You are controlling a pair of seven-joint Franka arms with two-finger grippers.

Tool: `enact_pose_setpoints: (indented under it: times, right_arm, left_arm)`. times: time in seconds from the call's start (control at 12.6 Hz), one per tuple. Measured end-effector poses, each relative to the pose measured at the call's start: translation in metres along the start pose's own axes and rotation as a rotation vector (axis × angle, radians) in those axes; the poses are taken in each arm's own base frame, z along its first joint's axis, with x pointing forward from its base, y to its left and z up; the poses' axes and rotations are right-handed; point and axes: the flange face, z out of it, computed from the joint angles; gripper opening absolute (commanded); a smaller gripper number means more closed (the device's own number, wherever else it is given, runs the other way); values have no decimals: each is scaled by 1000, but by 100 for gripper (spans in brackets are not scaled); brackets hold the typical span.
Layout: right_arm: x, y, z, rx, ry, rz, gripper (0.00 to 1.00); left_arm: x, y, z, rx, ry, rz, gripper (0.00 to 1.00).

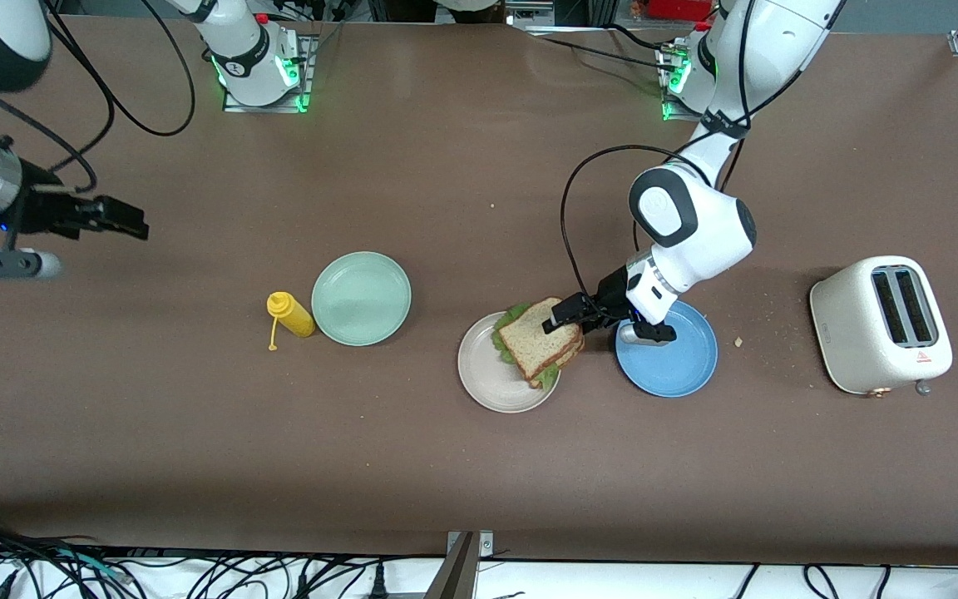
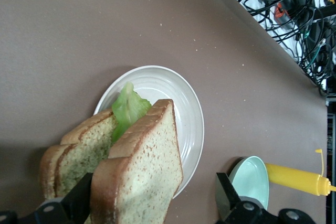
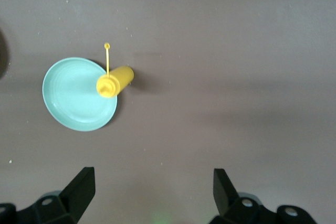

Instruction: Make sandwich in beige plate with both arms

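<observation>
My left end effector (image 1: 569, 314) is hovering open beside the sandwich (image 1: 539, 339) — already assembled on the beige plate (image 1: 487, 378) — only retreat remaining.

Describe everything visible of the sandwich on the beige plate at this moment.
The sandwich is two slices of pale bread with darker crusts and crinkly green lettuce between them, poking out at the edges. It sits on the beige plate, toward the blue plate's side, overhanging the rim there. The top slice lies askew. The left gripper is at that slice's edge with its jaws spread wide, one on either side of the slice; no clamping shows.
</observation>
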Motion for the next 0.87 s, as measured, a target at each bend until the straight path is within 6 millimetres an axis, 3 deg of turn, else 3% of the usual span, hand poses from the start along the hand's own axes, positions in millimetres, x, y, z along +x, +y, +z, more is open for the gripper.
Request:
enact_pose_setpoints:
  times: [0.24, 0.55, 0.87]
  right_arm:
    - [5, 15, -8, -12, 42, 19, 100]
    - [11, 16, -4, -14, 64, 21, 100]
    - [-3, 22, -17, -10, 72, 29, 100]
  left_arm:
    - [21, 8, -18, 50, -79, -6, 99]
    - [48, 18, -56, 71, -159, -26, 99]
    - [77, 27, -123, 160, -285, -34, 99]
